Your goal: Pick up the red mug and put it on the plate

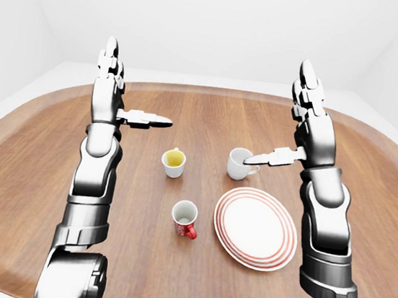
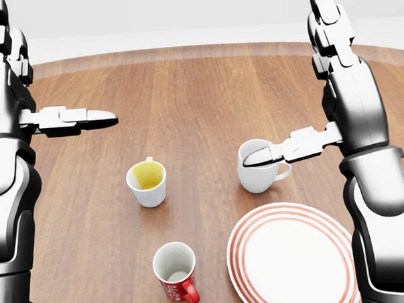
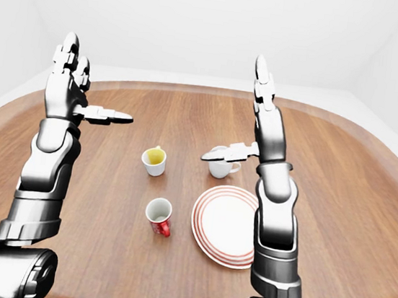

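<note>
**Three cups and one plate, both hands raised and empty**

Three cups on a round wooden table (image 1: 36,173) with plank grain and a lighter rim. Red mug (image 2: 174,272) upright at the near middle, white inside, pale lettering on its glossy wall, red handle turned toward the near right; nothing clearly visible inside. Just right of it, apart from it, the plate (image 2: 290,262): round, white, glossy, ringed with thin red stripes, nothing on it. Farther off, left of centre, a small white cup (image 2: 148,183) with a yellow lining or yellow contents, cannot tell which, and a small tab at its far rim. To the right, a plain white mug (image 2: 258,166), handle pointing right, interior partly hidden by the right thumb.

Left hand (image 1: 108,87) held high over the far left of the table, fingers (image 1: 111,57) straight up, thumb stretched out level to the right; spread wide, gripping nothing, touching nothing. Right hand (image 1: 307,111) mirrored on the right side: fingers (image 1: 306,78) pointing up, thumb reaching left so its dark tip overlaps the white mug's rim in all three views; contact or only hovering above it, cannot tell. Spread wide too, holding nothing.

Glossy silver-grey arm shells with black joints. Plain white walls and floor around the table.
</note>
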Robot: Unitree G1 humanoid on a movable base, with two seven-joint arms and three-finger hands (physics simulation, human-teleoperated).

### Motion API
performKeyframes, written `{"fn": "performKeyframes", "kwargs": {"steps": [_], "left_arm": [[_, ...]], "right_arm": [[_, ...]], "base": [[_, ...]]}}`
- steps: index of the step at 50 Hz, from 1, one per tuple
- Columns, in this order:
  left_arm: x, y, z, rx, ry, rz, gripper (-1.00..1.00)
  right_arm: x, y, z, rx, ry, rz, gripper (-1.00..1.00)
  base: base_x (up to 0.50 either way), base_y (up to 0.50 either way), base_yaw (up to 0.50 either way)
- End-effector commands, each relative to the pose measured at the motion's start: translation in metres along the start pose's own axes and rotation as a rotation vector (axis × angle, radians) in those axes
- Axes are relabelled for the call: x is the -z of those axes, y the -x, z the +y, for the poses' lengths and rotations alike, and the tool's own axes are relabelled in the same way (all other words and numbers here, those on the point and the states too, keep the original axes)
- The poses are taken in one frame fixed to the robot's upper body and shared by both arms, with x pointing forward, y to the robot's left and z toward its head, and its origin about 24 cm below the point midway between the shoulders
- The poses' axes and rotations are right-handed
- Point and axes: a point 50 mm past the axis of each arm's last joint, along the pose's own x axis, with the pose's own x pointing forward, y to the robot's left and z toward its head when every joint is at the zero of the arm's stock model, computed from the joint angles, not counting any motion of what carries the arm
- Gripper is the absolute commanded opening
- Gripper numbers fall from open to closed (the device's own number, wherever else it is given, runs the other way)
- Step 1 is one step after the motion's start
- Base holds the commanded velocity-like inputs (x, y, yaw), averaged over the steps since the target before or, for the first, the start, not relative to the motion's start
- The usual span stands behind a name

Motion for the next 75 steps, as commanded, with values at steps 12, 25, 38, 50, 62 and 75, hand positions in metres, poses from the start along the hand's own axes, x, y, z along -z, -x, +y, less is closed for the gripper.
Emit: {"fn": "performKeyframes", "kwargs": {"steps": [12,25,38,50,62,75], "left_arm": [[0.003,0.0,0.004,-0.01,0.001,0.015,1.0],[0.002,0.0,0.003,-0.009,0.004,0.009,1.0],[0.002,0.0,0.004,-0.009,0.007,0.008,1.0],[0.002,0.0,0.005,-0.011,0.008,0.009,1.0],[0.007,-0.001,0.006,-0.012,0.007,0.03,1.0],[0.004,-0.001,0.004,-0.007,0.006,0.02,1.0]], "right_arm": [[0.014,-0.005,0.027,-0.227,0.128,0.08,1.0],[0.031,-0.004,0.052,-0.38,0.225,0.172,1.0],[0.049,-0.006,0.079,-0.474,0.262,0.257,1.0],[0.05,-0.004,0.107,-0.586,0.323,0.28,1.0],[0.062,0.002,0.122,-0.654,0.344,0.336,1.0],[0.061,0.007,0.136,-0.721,0.386,0.342,1.0]], "base": [[0.0,0.0,0.0],[0.0,0.0,0.0],[0.0,0.0,0.0],[0.0,0.0,0.0],[0.0,0.0,0.0],[0.0,0.0,0.0]]}}
